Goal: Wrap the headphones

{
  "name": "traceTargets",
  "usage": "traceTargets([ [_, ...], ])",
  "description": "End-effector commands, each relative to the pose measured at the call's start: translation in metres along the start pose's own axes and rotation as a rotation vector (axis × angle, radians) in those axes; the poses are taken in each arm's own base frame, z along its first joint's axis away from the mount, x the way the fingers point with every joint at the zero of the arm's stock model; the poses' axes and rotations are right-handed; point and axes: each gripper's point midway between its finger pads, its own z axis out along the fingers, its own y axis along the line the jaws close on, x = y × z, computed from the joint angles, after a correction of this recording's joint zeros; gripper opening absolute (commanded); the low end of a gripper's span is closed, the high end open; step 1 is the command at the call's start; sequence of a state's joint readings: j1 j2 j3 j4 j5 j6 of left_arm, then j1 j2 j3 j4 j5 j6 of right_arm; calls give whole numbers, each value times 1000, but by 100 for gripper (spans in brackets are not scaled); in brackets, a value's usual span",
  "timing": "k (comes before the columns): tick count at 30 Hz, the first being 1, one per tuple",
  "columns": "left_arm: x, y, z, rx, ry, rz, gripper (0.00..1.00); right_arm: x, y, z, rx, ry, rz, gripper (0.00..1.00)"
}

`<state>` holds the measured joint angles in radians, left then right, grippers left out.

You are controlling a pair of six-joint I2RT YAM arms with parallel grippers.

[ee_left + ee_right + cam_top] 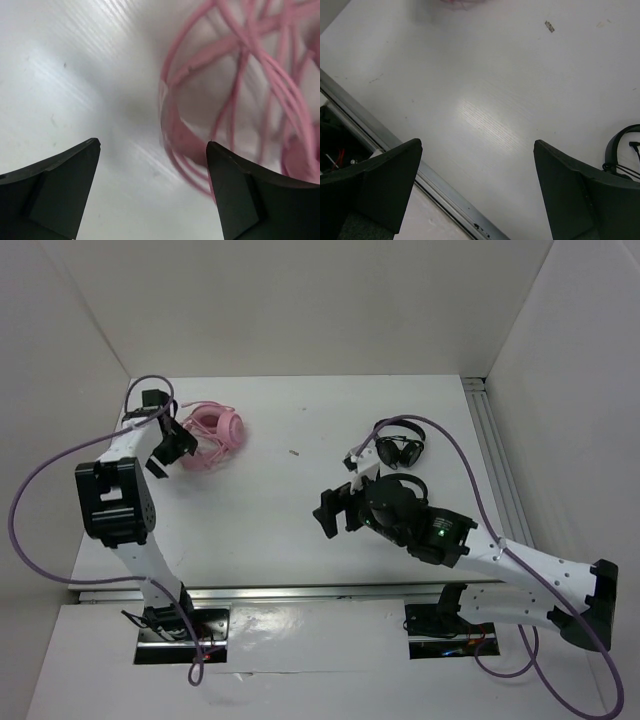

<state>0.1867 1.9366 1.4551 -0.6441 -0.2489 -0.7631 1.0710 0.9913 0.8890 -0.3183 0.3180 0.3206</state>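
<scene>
Headphones (215, 435): pink over-ear set, placed at the far left of the table (290, 540); cord (172, 125) is seen gathered in loose loops over the frame.
Left gripper (152, 145): jaws are spread wide and nothing is clamped; cord loops are seen just beside one finger, and contact cannot be told.
Left arm pose: reached forward along the left edge, elbow raised, wrist bent down toward the headset.
Step in hand (judged): cord winding; a slack strand is best pinched close to the bundle, kept taut and laid round without the headset being dragged.
Risk (judged): loops may be snagged and sprung loose.
Right gripper (477, 142): jaws are spread wide, empty, held above bare table.
Right arm pose: folded in from the right base, wrist pointed leftward.
Black headphones (400, 450): two small sets, far right, well apart from the pink set.
</scene>
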Motion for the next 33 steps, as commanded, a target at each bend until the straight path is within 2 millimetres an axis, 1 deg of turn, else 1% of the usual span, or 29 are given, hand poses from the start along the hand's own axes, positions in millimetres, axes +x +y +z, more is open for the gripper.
traceTargets([
  [1,-19,-4,-56,123,-81,-66,100,-42,15,-20,-58,-91,57,100],
  [2,-24,-3,-72,149,-114,-64,100,-42,15,-22,-57,-87,56,100],
  [3,-23,-4,-80,171,-117,-65,100,-43,19,-24,-74,-83,53,100],
  [4,-17,-4,-84,192,-104,-63,100,-48,23,-28,-89,-84,54,100],
  [5,-16,-3,-92,211,-110,-65,100,-53,25,-32,-105,-96,59,100],
  [6,-17,-1,-112,252,-140,-59,100,-51,24,-32,-102,-89,56,100],
  [7,-7,1,-116,275,-121,-55,100,-55,26,-37,-112,-89,57,100],
  [8,-4,2,-125,300,-125,-44,100,-62,28,-42,-124,-96,49,100],
  [9,0,3,-135,332,-129,-34,100,-64,28,-45,-123,-94,48,100],
  [10,4,2,-159,412,-156,-18,100,-67,26,-48,-113,-93,47,100],
  [12,16,-1,-190,508,-188,44,100,-78,16,-61,-67,-101,48,100],
  [13,25,1,-226,608,-237,69,100,-84,12,-71,-58,-122,63,100],
  [14,33,2,-246,665,-264,97,100,-90,4,-79,-24,-134,66,100],
  [15,48,3,-265,713,-277,137,100,-93,0,-86,-14,-145,69,100],
  [16,56,8,-281,752,-307,150,100,-100,-4,-98,-10,-173,79,100],
  [17,66,13,-302,814,-329,184,100,-101,-10,-107,6,-174,79,100],
  [18,76,28,-336,893,-401,192,100,-103,-11,-114,6,-179,79,100],
  [20,98,46,-361,965,-431,251,100,-104,-21,-131,20,-196,74,100],
  [21,104,55,-376,1002,-457,256,100,-103,-23,-135,18,-200,76,100],
  [22,115,70,-392,1046,-511,267,100,-108,-26,-147,8,-226,87,100],
  [23,122,78,-399,1067,-528,271,100,-108,-29,-151,15,-233,90,100],
  [24,129,87,-401,1074,-529,261,100,-109,-28,-155,2,-241,94,100],
  [25,139,98,-408,1106,-555,238,100,-107,-31,-157,4,-245,71,100],
  [26,143,102,-410,1120,-565,227,100,-109,-35,-164,6,-274,83,100],
  [27,151,104,-401,1122,-539,220,100,-108,-36,-165,3,-282,87,100],
  [29,162,109,-402,1161,-536,222,100,-110,-38,-172,-5,-302,96,100],
  [30,169,107,-398,1170,-500,240,100,-110,-38,-172,-5,-302,96,100],
  [33,172,109,-394,1143,-470,249,100,-104,-38,-171,-7,-278,94,100],
])
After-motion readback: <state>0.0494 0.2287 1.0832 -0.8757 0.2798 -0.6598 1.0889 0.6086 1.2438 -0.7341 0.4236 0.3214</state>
